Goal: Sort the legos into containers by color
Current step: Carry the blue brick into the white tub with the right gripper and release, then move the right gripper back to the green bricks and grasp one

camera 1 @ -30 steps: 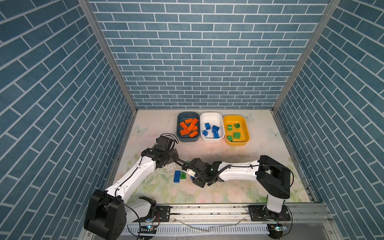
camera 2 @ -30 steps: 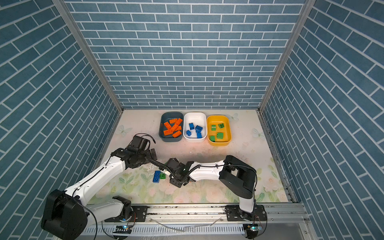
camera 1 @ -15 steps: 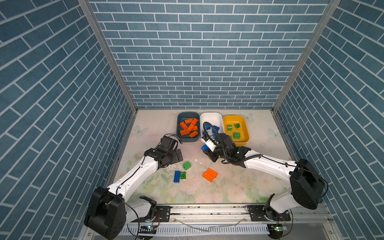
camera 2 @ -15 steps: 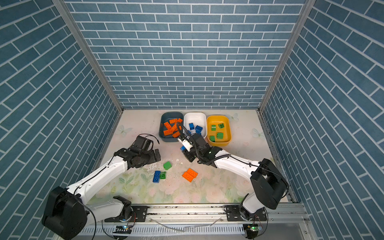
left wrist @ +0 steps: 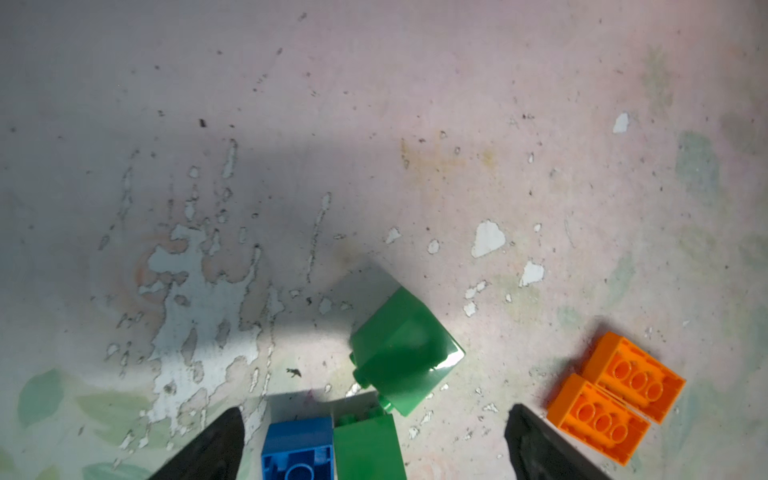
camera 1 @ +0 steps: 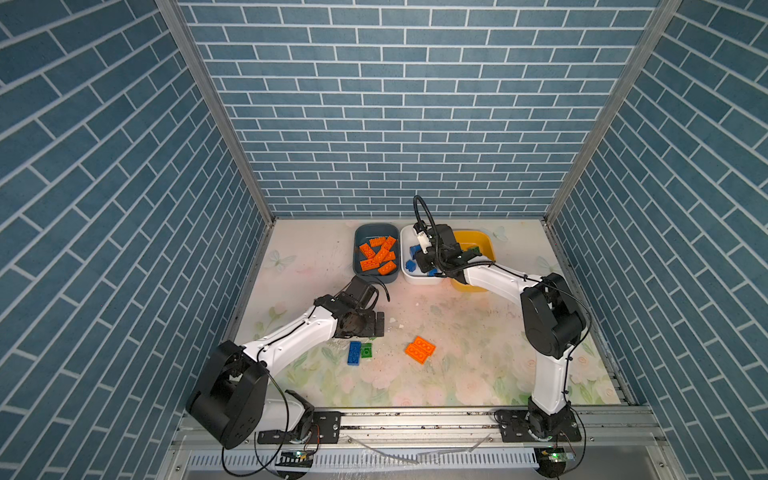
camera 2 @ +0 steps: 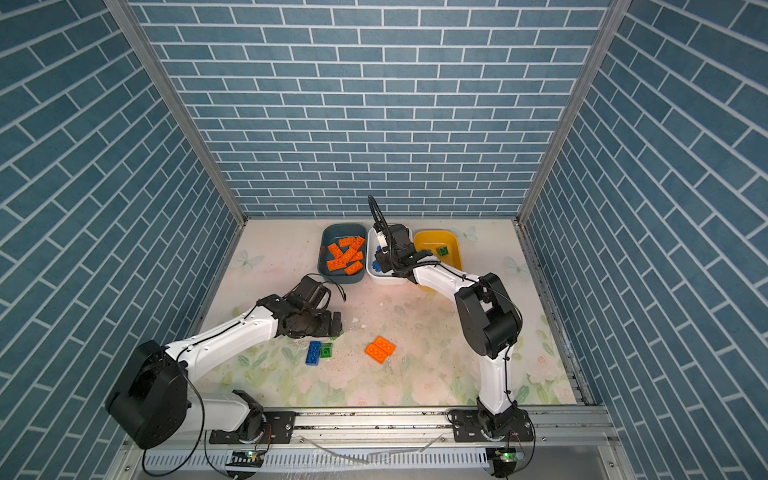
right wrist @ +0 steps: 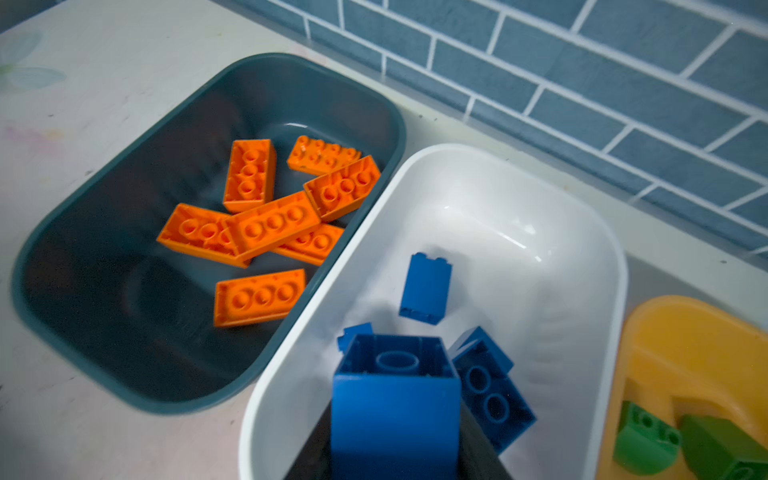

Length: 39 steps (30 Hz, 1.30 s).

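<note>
The right gripper (camera 1: 428,268) has brought the blue brick (right wrist: 395,407) over the white tub (right wrist: 561,257); whether the brick is still gripped or already released cannot be told. Well apart from this tub, the open left gripper (camera 1: 376,324) hovers over a green brick (left wrist: 403,349).

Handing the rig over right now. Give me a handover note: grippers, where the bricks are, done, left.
Left gripper: open, empty, above the loose bricks.
Right gripper: over the white tub, held blue brick between its fingers; gripped or released, cannot tell.
Done: orange bricks in the teal tub, blue bricks in the white tub, green bricks in the yellow tub.
Left on the table: tilted green brick, second green brick beside a loose blue brick, orange pair.
</note>
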### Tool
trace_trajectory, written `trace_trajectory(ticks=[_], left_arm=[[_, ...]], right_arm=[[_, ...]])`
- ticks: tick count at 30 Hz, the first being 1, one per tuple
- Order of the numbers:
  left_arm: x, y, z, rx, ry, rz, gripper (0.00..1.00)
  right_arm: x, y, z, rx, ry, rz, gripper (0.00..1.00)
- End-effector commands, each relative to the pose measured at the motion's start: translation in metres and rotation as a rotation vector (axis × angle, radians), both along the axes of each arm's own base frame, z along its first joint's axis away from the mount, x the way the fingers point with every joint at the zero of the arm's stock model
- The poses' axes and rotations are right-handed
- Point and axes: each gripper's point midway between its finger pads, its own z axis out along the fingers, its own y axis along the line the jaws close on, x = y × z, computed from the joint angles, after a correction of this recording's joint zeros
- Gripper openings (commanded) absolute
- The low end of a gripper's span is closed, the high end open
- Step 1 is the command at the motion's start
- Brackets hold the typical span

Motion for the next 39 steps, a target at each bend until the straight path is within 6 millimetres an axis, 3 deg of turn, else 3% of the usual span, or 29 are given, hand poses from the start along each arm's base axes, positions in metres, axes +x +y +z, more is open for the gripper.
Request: trace_trajectory(ticks=[1,5,8,12,15,17,25,31,36,39], left_arm=[[0.000,-0.004,0.001,0.036,0.009,-0.069,0.99],[0.007,0.005,0.008,0.069,-0.028,-0.008,0.99],[0.012,0.027,0.023,0.093,-0.088,0.108,0.99],[0.006,0.074,0.036,0.120,-0.111,0.335,0.99],[-0.009,0.110,0.034,0.117,-0.066,0.496,0.99],[-0.017,0.121,0.030,0.085,-0.039,0.547,0.99],[-0.034,0.130,0.020,0.083,0.005,0.588,0.99],[-0.035,0.131,0.017,0.089,0.010,0.597,0.99],[-0.040,0.131,0.009,0.101,0.034,0.591,0.99],[-0.039,0.131,0.009,0.098,0.031,0.588,0.99]], right_arm=[[0.012,-0.005,0.019,-0.008,-0.030,-0.067,0.64],[-0.028,0.022,0.024,0.087,0.001,0.163,0.80],[-0.086,0.046,0.017,0.132,0.031,0.461,0.81],[-0.172,0.067,-0.012,0.073,0.067,0.864,0.81],[-0.208,0.080,-0.034,-0.041,0.062,1.049,0.82],[-0.226,0.088,-0.049,-0.116,0.071,1.162,0.82],[-0.244,0.122,-0.070,-0.209,0.048,1.372,0.81],[-0.251,0.132,-0.085,-0.229,0.092,1.424,0.78],[-0.255,0.133,-0.091,-0.249,0.113,1.440,0.67],[-0.258,0.133,-0.108,-0.263,0.149,1.445,0.57]])
